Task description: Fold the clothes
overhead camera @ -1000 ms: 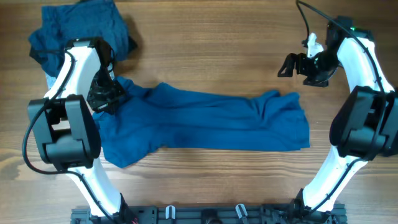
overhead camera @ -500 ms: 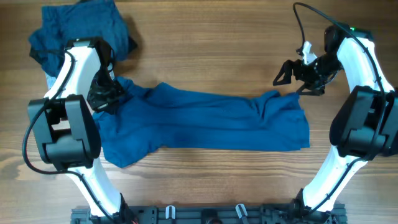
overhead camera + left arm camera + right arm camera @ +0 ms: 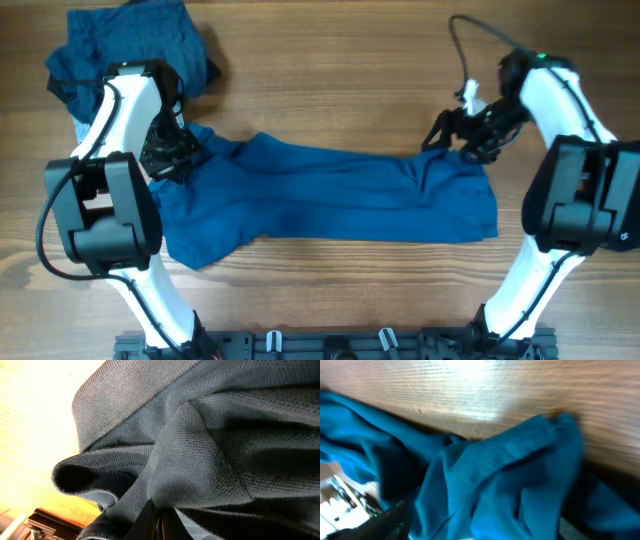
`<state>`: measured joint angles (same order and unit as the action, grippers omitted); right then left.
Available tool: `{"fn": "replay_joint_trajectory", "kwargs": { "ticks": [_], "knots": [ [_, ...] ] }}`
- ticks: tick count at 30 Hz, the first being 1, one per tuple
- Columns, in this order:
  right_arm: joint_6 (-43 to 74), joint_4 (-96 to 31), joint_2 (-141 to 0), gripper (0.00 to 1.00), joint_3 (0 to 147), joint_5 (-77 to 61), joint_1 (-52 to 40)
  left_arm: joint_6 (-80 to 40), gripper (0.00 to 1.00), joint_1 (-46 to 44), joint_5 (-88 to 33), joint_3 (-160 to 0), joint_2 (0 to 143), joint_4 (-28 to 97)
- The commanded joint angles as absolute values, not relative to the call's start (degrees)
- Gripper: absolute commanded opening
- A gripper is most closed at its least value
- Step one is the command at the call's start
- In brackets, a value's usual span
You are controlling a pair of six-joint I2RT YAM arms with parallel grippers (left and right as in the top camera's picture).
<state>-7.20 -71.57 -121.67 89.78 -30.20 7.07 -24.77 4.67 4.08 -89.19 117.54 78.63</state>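
Blue shirt across wooden table, darker clothes pile beyond left gripper.

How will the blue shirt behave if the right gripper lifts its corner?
Likely floppy: the blue shirt lies wrinkled and bunched, so it should drape. Its knit weave looks textured, probably not slippery. With the left gripper pinching the other end, it may pull taut rather than slide.

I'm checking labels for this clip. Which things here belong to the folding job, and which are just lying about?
Job:
blue shirt
pile of darker clothes
left tool, pinching the shirt
right tool, by its right end

Just there:
wooden table
black rail at the front edge
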Motion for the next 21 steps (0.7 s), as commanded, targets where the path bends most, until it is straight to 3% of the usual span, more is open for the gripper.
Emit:
{"fn": "replay_joint_trajectory", "kwargs": {
  "ticks": [1,3,5,6,21],
  "knots": [
    [-5.4,-70.2,-122.5,0.60,87.4,-30.4,6.3,-25.7,0.06,5.1,5.8,-88.8,118.3,78.5],
    [-4.1,-69.4,-122.5,0.42,87.4,-28.9,6.5,-25.7,0.05,5.1,5.8,-88.8,118.3,78.5],
    [-2.3,-68.3,-122.5,0.12,87.4,-26.0,6.6,-25.7,0.06,5.1,5.8,-88.8,118.3,78.5],
    [-1.3,-68.1,-122.4,0.05,87.6,-25.1,6.6,-25.7,0.06,5.1,5.8,-88.8,118.3,78.5],
    [10.7,-76.4,-112.6,0.04,97.2,-8.7,14.0,-25.8,0.06,5.2,5.8,-88.8,118.3,78.7]
  ]
}}
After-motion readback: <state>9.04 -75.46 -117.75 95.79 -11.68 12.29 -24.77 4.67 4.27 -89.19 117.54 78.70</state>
